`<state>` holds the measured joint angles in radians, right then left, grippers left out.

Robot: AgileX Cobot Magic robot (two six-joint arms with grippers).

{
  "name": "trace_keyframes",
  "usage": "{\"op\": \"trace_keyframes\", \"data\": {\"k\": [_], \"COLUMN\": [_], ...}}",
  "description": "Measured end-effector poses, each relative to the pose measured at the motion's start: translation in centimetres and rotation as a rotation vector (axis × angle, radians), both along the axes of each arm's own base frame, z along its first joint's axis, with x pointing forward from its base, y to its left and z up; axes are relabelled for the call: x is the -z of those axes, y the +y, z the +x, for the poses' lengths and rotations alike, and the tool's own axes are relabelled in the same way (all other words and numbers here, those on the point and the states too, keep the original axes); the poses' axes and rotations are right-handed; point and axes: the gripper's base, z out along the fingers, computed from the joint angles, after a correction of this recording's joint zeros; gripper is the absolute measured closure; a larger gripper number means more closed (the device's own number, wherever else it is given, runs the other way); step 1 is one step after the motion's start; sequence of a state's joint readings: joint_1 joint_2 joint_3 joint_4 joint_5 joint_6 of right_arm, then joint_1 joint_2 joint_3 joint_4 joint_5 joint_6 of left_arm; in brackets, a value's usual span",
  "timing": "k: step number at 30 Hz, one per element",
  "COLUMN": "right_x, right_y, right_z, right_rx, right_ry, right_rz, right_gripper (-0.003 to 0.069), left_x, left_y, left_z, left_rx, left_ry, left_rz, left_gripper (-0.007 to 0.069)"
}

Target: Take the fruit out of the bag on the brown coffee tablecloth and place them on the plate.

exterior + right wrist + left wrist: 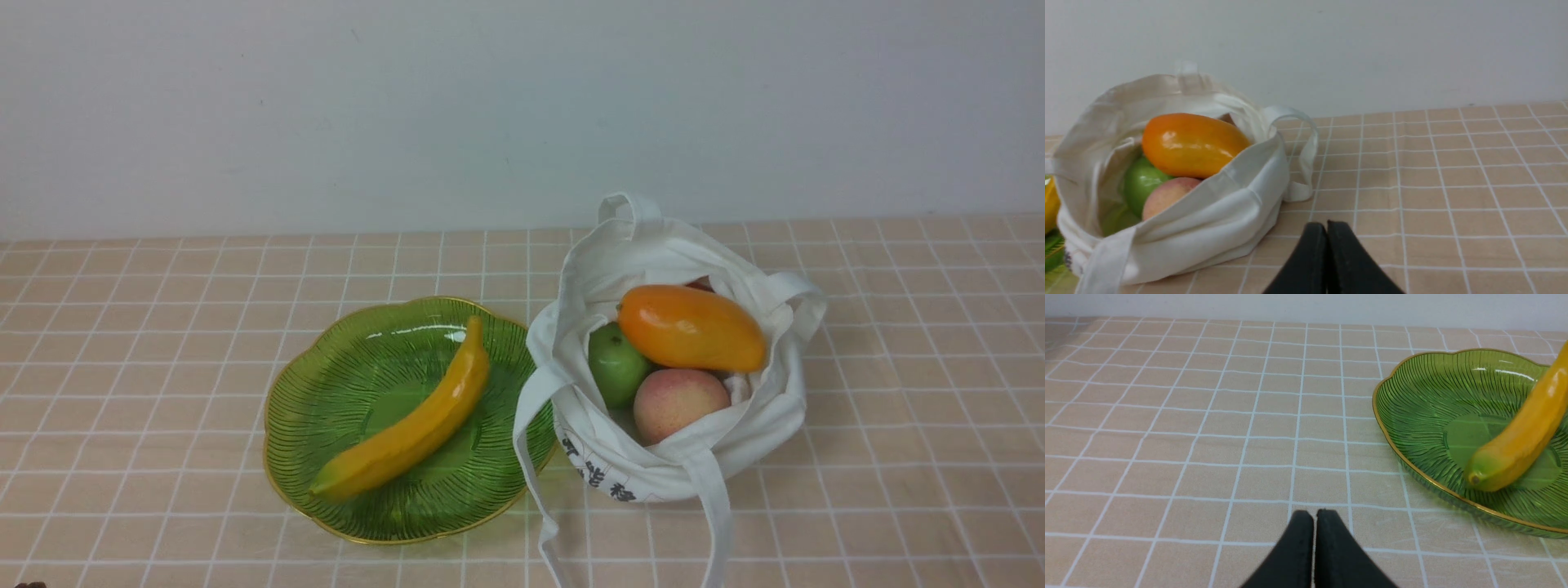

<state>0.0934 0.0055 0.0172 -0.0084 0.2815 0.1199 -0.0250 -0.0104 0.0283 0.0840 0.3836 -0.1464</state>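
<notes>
Now, front view, plate (359,367): sits on the brown coffee tablecloth (163,327), left of the bag, with the banana (416,425) lying slantwise across it.
Front view, bag (735,441): stands just beside the plate with its mouth slumped open. The mango (690,328) rides on top, and the green fruit (616,363) and the peach (678,402) are tucked under it. Something reddish peeps out behind the mango; I cannot tell what.
Front view, step: one fruit is on the dish, three are in the bag, and no arm shows here, so I judge this a pause between fetches. The mango looks the natural next pick.
Left wrist view, left gripper (1314,516): pressed together, empty, low over bare cloth, apart from the plate's gold rim.
Left wrist view, room: open cloth spreads on that side. The banana's green tip lies near the rim, so the next fruit wants the free half of the dish.
Right wrist view, right gripper (1327,228): pressed together too, holding nothing, near the bag's side but not touching.
Right wrist view, next move: it calls for spreading the fingers, rising over the bag's folded lip and coming down across the mango's narrow width.
Right wrist view, edges: a strap handle (1308,157) loops out from the bag and soft folds crowd the fruit, so either could snag a finger. Beyond the bag the cloth lies open.
</notes>
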Motion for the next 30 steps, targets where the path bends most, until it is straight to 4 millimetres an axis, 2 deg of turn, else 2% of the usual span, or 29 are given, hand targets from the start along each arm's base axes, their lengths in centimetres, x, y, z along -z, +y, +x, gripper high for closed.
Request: {"op": "trace_keyframes", "data": {"k": [7, 11, 30], "right_x": [0.87, 0.91, 0.91], "right_y": [-0.32, -0.47, -0.48], "right_z": [-0.12, -0.14, -0.15], "right_rx": [0.055, 0.073, 0.08], "right_ry": [0.06, 0.066, 0.069], "right_rz": [-0.009, -0.056, -0.035], "right_gripper": [0.0673, 0.0673, 0.0673], "left_x": [0.0, 0.0, 0.0], "left_y": [0.0, 0.0, 0.0], "left_z": [0.0, 0.0, 0.0], "left_rx": [0.0, 0.0, 0.0], "left_ry": [0.0, 0.0, 0.0], "left_rz": [0.0, 0.0, 0.0], "left_gripper": [0.0632, 0.0632, 0.0632]}}
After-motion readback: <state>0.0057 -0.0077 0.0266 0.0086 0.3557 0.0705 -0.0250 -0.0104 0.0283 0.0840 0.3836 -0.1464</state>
